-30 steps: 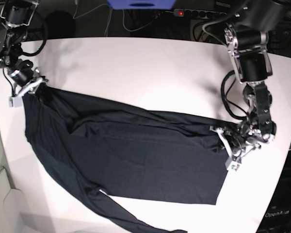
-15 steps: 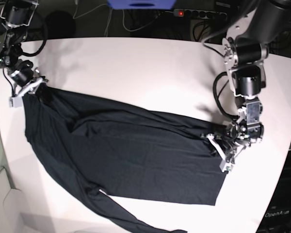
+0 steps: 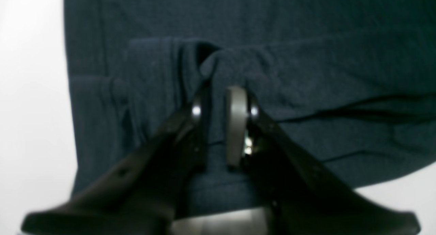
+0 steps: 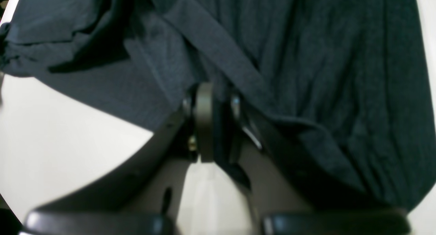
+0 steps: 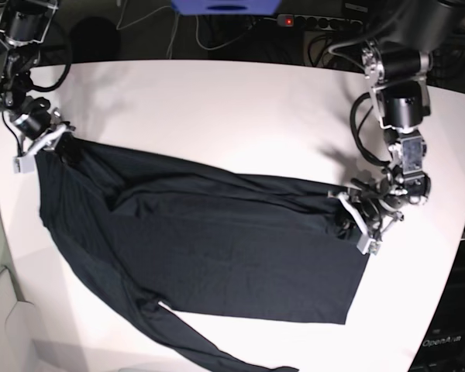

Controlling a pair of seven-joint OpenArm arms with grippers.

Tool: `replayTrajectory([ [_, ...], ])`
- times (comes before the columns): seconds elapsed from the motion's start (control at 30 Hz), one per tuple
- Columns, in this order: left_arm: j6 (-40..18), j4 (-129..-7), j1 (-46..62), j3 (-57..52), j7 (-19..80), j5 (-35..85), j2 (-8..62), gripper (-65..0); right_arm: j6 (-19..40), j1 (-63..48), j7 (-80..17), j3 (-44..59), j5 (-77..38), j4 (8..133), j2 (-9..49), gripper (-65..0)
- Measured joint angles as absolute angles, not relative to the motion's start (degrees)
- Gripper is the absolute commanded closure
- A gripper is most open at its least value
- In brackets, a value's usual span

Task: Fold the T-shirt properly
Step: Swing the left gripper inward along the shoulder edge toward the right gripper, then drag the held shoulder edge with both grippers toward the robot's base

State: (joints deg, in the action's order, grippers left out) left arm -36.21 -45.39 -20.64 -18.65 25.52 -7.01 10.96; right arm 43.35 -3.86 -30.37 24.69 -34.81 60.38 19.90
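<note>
The dark navy T-shirt (image 5: 217,240) lies spread across the white table (image 5: 217,93), with one long sleeve (image 5: 232,358) trailing to the front edge. My left gripper (image 5: 347,222) is at the shirt's right edge, shut on a bunched fold of fabric; the left wrist view shows that cloth (image 3: 306,58) pinched in the left gripper (image 3: 219,98). My right gripper (image 5: 62,144) is at the shirt's far left corner, shut on the fabric. In the right wrist view the cloth (image 4: 323,58) hangs from the right gripper (image 4: 214,95) above the table.
A power strip (image 5: 318,22) with a red light and cables lie behind the table's far edge, beside a blue object (image 5: 226,6). The table's curved edges run close to both arms, at left (image 5: 0,232) and right (image 5: 449,263).
My left gripper has shifted a little toward the table's far side, drawing the shirt's right edge with it and bunching it. The right arm has not moved.
</note>
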Motion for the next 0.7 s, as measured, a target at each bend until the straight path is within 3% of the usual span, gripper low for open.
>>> replayTrajectory([
  [0.2, -38.5, -45.5, -18.8, -18.7, 25.2, -3.7, 12.5, -9.3, 43.4, -4.5, -31.1, 24.7, -34.4, 60.4, 22.1, -6.2],
  [0.47, -39.0, -46.1, -12.2, -18.8, 9.0, -3.7, 13.2, -9.3, 43.3, -6.0, -29.9, 24.8, -34.8, 60.4, 23.0, -6.2],
  [0.7, -41.7, -46.1, -8.3, -19.2, 2.2, -2.8, 14.2, -9.3, 43.3, -7.5, -28.2, 24.1, -35.1, 60.4, 23.3, -6.2],
])
